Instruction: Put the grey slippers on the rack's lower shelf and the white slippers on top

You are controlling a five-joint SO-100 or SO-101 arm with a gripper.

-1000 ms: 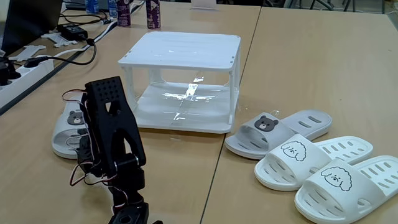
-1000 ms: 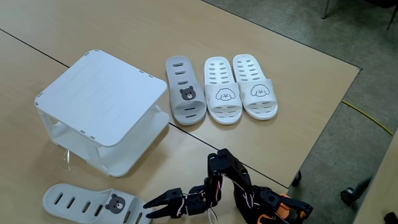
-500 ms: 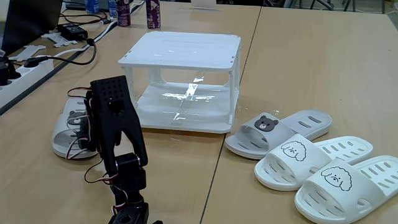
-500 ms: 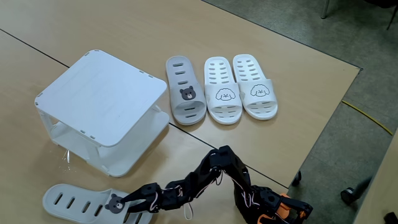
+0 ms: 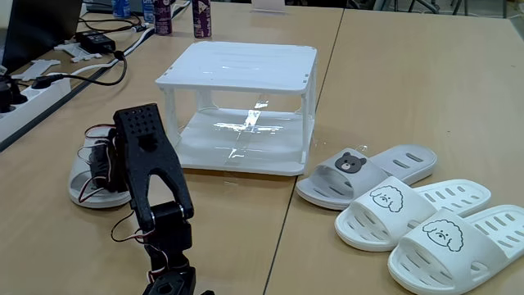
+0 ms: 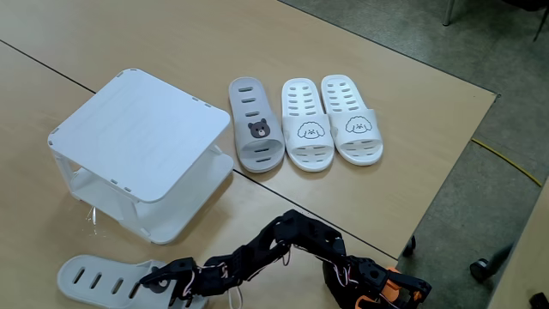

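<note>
The table [image 5: 393,90] is big and tan. The rack [image 6: 137,137] sits on it, and I will tell where everything is from the rack. Its lower shelf [image 5: 246,143] has nothing on it yet, and its top is bare too.

In the fixed view from above, one of the grey slippers [image 6: 256,136] lies just to the right of the rack, and the two white slippers [image 6: 330,120] lie side by side further right. The other grey slipper [image 6: 99,279] lies below the rack, a little apart from it.

The black arm [image 5: 151,184] reaches out low to that second grey slipper. The gripper [image 6: 176,285] is right at the strap end of it, over the bear face. I cannot tell if it is wide or pinched on the strap, because the arm hides the tips in both fixed views.

I think the job now is to grab this grey slipper. To do it well, pinch the strap, not the flat sole, and squeeze tight so it does not slip. Lift only a little, keep the slipper flat, and slide it in under the top. Put it to one side of the shelf, so the other grey one still fits.
</note>
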